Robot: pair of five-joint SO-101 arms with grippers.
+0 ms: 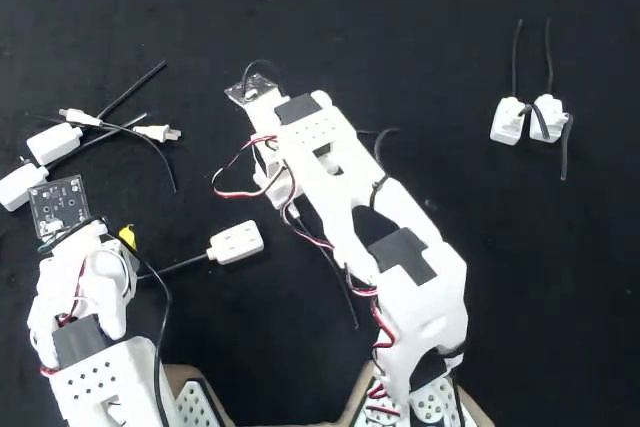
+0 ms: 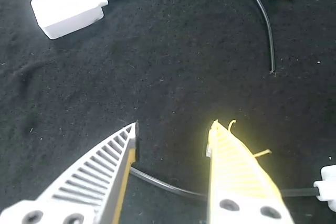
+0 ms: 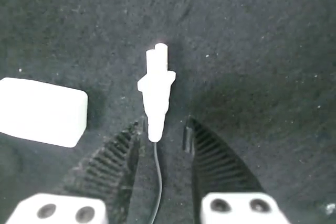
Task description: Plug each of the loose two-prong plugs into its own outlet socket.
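Two loose two-prong plugs [image 1: 157, 132] lie up and left of the lone outlet socket [image 1: 237, 242] in the high view. A mated pair [image 1: 530, 119] sits well apart to its right, and the right arm [image 1: 350, 207] stretches out between the two.

Over to the left wrist view: the left gripper [image 2: 173, 129] is spread and empty. A black cable [image 2: 163, 184] crosses beneath it, toward what we take for that socket's edge.

Right wrist view now, and we get the spot the arm covers from above. The right gripper [image 3: 161, 125] is spread, straddling the tail of a white plug [image 3: 156, 90] and not pinching yet. A white block [image 3: 42, 111] lies just beside the plug. Is it the same socket? We cannot tell. We'd close squarely on the plug body, prongs level, before lining up the slots.
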